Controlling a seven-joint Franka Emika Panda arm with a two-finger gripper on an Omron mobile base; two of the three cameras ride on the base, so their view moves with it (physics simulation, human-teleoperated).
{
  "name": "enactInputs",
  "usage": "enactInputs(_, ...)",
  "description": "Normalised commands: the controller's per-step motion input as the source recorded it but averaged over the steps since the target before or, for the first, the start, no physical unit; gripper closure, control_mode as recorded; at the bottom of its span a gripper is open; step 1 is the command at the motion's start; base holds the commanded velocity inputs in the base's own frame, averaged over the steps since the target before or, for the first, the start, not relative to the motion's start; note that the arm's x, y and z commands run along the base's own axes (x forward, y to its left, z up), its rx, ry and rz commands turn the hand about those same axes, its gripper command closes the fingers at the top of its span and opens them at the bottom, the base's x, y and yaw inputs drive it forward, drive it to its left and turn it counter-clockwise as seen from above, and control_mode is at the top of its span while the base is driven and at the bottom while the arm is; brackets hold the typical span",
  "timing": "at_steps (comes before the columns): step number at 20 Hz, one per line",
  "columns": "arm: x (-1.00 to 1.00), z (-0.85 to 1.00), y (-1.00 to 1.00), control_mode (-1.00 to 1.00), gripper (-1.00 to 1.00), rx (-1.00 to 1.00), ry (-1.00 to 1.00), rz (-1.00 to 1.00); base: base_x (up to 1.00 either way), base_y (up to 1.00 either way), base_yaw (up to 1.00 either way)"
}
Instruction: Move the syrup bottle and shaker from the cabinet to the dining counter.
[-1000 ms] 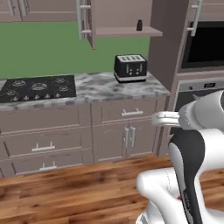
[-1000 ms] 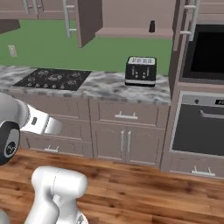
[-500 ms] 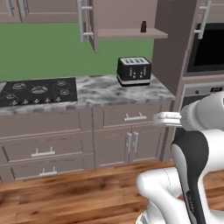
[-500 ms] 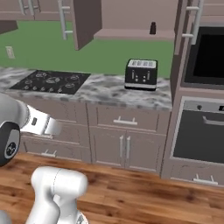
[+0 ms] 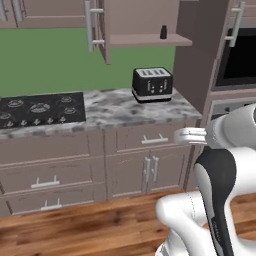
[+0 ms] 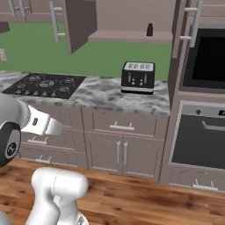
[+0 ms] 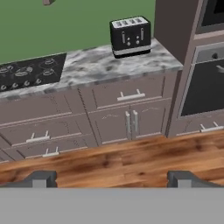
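Fingertips (image 7: 43, 178) spread wide, empty, gripper (image 7: 111, 179) at bottom of hand view. Shaker (image 5: 163, 32) on open cabinet (image 5: 150, 40) shelf, upper centre. Whole scene larger than a second ago: base nearing counter (image 5: 130, 107); reach follows. Bottle unseen.

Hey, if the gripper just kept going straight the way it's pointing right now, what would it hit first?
Probably the lower cabinet doors under the marbled counter, or the wooden floor in front of them. The open gripper looks forward and down at them with free space between. Depth is hard to judge here.
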Motion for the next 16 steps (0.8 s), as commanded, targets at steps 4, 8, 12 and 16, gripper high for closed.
enactInputs(4, 0.0, 0.0, 0.0, 1.0, -1.0, 0.0, 0.0, 0.0, 0.87, -0.3, 0.06)
enactInputs(8, 0.0, 0.0, 0.0, 1.0, -1.0, 0.0, 0.0, 0.0, 1.0, -0.21, 0.08)
enactInputs(12, 0.0, 0.0, 0.0, 1.0, -1.0, 0.0, 0.0, 0.0, 1.0, -0.22, 0.06)
enactInputs(16, 0.0, 0.0, 0.0, 1.0, -1.0, 0.0, 0.0, 0.0, 0.89, -0.33, 0.04)
